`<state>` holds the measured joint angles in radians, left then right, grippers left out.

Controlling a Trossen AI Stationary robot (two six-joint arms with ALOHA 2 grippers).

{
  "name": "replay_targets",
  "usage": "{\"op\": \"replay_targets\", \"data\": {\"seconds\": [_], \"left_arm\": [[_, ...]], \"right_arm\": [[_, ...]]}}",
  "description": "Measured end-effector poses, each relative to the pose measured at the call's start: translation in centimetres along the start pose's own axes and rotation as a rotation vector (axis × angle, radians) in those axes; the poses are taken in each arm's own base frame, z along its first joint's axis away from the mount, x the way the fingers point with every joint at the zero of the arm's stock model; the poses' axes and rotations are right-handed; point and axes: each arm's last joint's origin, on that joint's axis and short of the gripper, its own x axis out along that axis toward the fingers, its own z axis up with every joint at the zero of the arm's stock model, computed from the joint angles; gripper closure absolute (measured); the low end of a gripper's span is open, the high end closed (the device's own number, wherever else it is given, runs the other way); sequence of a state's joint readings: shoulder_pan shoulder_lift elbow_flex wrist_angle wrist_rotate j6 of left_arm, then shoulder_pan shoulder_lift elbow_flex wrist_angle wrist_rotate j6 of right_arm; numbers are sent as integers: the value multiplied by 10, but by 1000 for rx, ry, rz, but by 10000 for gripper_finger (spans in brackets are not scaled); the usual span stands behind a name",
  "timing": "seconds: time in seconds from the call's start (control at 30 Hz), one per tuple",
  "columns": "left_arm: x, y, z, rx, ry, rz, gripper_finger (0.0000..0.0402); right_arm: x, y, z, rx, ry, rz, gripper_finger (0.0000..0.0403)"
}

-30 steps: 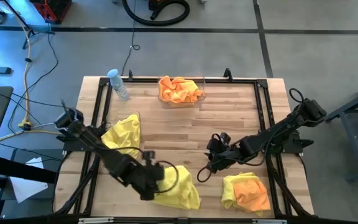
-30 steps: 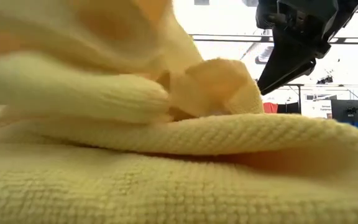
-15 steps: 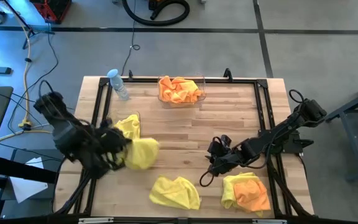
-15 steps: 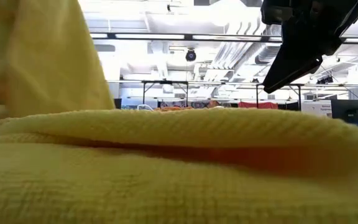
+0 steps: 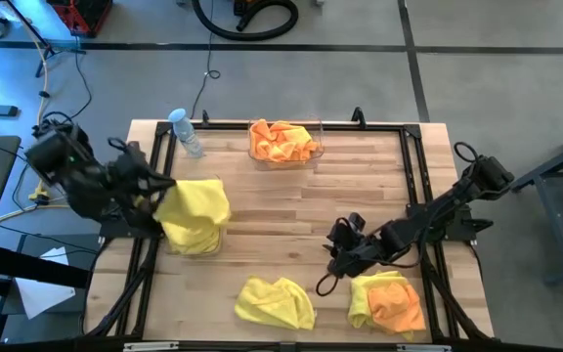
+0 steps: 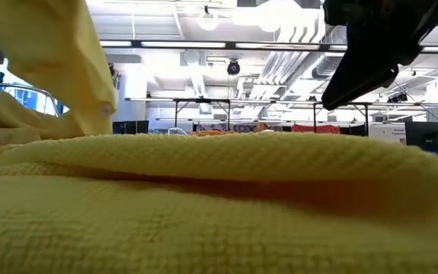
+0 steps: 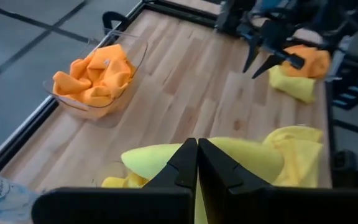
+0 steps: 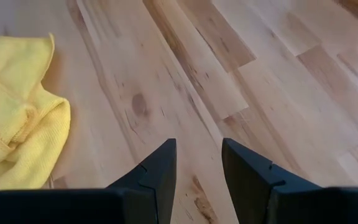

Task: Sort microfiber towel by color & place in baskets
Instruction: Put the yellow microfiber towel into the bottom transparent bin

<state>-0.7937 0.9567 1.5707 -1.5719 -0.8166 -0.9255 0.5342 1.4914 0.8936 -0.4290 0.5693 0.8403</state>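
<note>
Microfiber towels, yellow and orange: soft, light, limp cloths that likely bunch and drape when lifted; best pinched at a raised fold or corner, since a flat spread offers little to catch. One yellow towel (image 5: 195, 210) hangs from the left hand (image 5: 156, 198), clenched on a fold of it, over the left-side basket (image 5: 192, 246), which already holds yellow cloth. Orange towels (image 5: 281, 140) fill the far basket (image 5: 313, 149) at the bench's back edge. Loose stock: a crumpled yellow towel (image 5: 276, 302) at the near edge, and beside it an orange towel (image 5: 395, 302) lying on top of another yellow one (image 5: 363, 294); that pair needs separating, and a grab may drag both. The right hand (image 5: 334, 262) hovers over bare bench (image 5: 360, 186) between the two loose piles, fingers parted, grasping nothing. Obstacles: a water bottle (image 5: 186, 132) near the left basket, and the black frame rails (image 5: 399, 128) bordering the bench.
</note>
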Motion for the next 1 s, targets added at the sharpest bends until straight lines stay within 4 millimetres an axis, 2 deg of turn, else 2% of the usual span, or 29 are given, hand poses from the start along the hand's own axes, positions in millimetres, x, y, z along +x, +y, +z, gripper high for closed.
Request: {"op": "replay_targets", "data": {"seconds": [0.23, 0.5, 0.77, 0.9, 1.0], "left_arm": [[-25, 44, -2, -105, -28, -116, 401], [-36, 69, -7, -95, -54, -175, 401], [-49, 104, -16, -195, -122, -201, 401], [-48, 108, -23, -209, -128, -171, 401], [-34, 97, -35, -174, -62, -148, 401]], "right_arm": [[-6, 6, -6, -31, -44, -12, 279], [-8, 7, -7, -8, -61, -20, 279], [-8, 7, -7, 15, -61, -20, 279], [-8, 7, -7, 15, -68, -25, 279], [-8, 6, -6, 15, -92, -44, 279]]}}
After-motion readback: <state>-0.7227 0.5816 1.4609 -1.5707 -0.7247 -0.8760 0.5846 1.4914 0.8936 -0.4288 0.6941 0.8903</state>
